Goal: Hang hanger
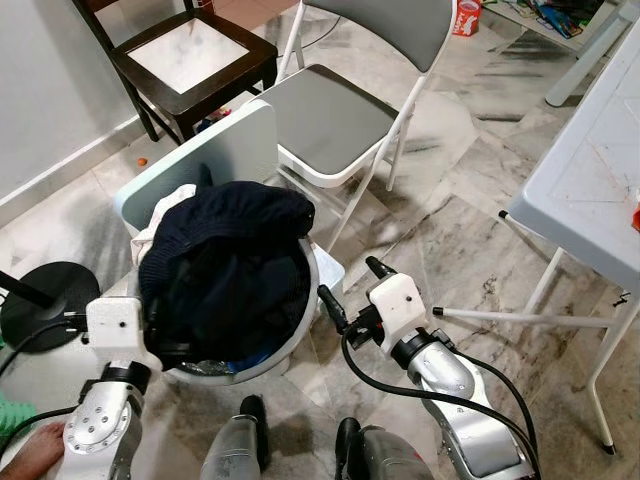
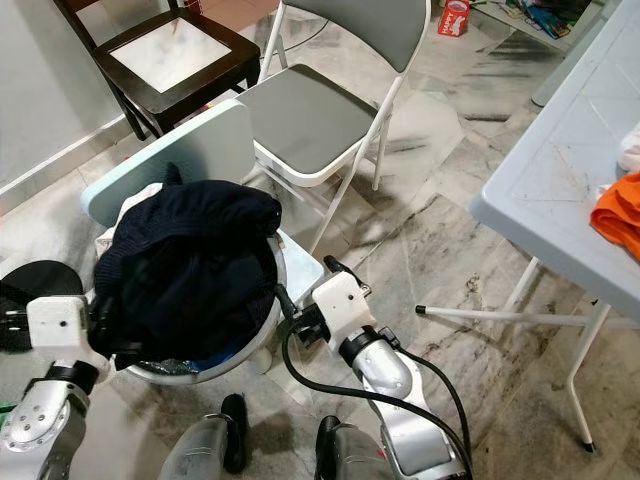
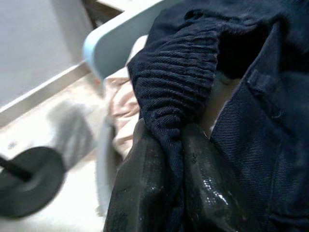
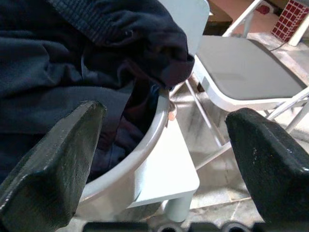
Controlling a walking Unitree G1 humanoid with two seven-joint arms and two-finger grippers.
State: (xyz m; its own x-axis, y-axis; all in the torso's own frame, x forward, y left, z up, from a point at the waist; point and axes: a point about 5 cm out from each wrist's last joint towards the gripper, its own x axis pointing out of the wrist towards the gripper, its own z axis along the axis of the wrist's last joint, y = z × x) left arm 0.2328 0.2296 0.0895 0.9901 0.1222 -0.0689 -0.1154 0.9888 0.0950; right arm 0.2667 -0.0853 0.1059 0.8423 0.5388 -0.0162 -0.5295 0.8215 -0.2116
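Down by the basket [image 1: 312,300], the left tool [image 3: 176,159] pinches the dark jacket [image 1: 235,250] while the right tool [image 1: 345,290] is spread wide, so pulling could tip the basket.

A dark navy garment [image 1: 228,262] of matt cloth, partly ribbed knit and partly denim-like weave, is heaped in a round basket [image 1: 312,268] of smooth pale plastic, with a cream cloth [image 1: 170,205] beneath it. The left gripper [image 3: 166,159] has glossy black rubbery fingers [image 3: 205,188]; the right gripper [image 1: 347,285] has matt black fingers [image 4: 58,169] with a slightly grainy finish, on a smooth white housing and silver metal arm. The floor [image 1: 470,240] is polished veined marble tile. A folding chair [image 1: 330,120] has white painted metal tubes and matt grey padding; another chair [image 1: 190,55] is dark glossy wood. The bench [image 1: 590,190] is pale textured plastic.
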